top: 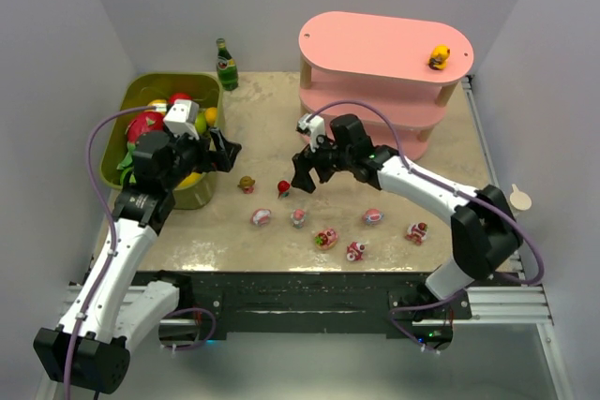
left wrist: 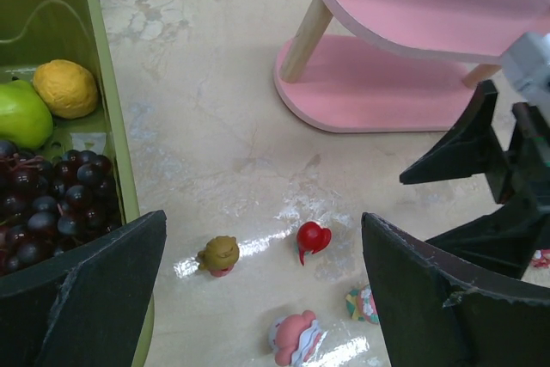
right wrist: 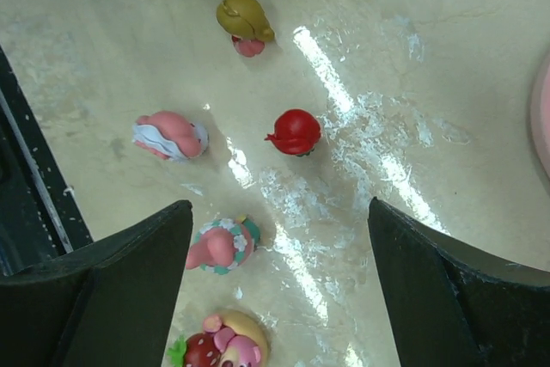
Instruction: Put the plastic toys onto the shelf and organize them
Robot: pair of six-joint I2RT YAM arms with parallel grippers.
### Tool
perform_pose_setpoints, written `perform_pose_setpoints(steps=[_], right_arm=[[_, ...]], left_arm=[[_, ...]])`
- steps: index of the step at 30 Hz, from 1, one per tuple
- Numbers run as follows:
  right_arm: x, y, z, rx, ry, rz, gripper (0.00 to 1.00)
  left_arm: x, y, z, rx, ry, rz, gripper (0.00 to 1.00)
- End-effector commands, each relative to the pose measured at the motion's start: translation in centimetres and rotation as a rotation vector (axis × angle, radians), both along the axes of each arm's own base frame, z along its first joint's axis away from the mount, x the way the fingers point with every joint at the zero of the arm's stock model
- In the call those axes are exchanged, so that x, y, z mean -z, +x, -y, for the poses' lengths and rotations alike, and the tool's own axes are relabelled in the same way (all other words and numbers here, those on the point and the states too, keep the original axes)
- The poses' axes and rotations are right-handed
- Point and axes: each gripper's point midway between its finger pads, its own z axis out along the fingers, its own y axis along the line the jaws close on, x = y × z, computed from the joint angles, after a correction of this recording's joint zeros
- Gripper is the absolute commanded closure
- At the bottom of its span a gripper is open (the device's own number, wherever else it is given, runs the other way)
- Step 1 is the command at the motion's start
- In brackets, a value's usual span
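Top external view, toys: eight plastic toys (top: pixel 298 217) lie on the table (top: pixel 272 119), between the arm bases and the shelf (top: pixel 375 44).
Ninth toy: a yellow toy (top: pixel 439 56) stands on the shelf's top board, near its right end.
Toys by the grippers: a brown-haired toy (top: pixel 247 185) and a red toy (top: pixel 283 187) sit side by side without touching, and the red one lies just beside the right fingertips.
Front row: six mostly pink toys (top: pixel 373 216) are strung out left to right, nearer the arm bases.
Shelf: pink, with three oval boards on light wooden posts, at the table's far right.
Right gripper (top: pixel 305 173): jaws spread wide with nothing in them, hanging over the table left of the shelf. In the wrist view the red toy lies on the table ahead, between the two fingers' lines.
Left gripper (top: pixel 225 152): jaws fully apart and holding nothing, just beside the bin's right wall.
Bin (top: pixel 141 91): olive-green, far left, holding dark grapes (left wrist: pixel 43 204), a lemon (left wrist: pixel 65 88) and a green fruit (left wrist: pixel 21 113).
Bottle (top: pixel 226 65): green glass, upright, beyond the bin's far right corner.
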Motion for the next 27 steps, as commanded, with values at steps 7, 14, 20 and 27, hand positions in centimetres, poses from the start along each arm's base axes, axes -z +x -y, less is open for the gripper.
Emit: perform_pose_setpoints(steps=[7,14,20,27], right_arm=[[3.7,1.3,-4.3,-0.102,0.021,0.083,0.09],[6.3,2.3,-5.4,-0.096,0.023,0.087,0.12],[7.5,2.8,-5.7,-0.083,0.013,0.084,0.18],[8.7,3.5,-5.7,-0.047,-0.004,0.102,0.28]], left_arm=[[0.0,0.7,-0.3,-0.012,0.010,0.004,0.00],[0.2,0.8,-0.4,-0.018,0.017,-0.004,0.00],[0.4,0.9,-0.4,-0.019,0.021,-0.010,0.00],[0.5,0.9,-0.5,-0.020,0.025,-0.013,0.01]])
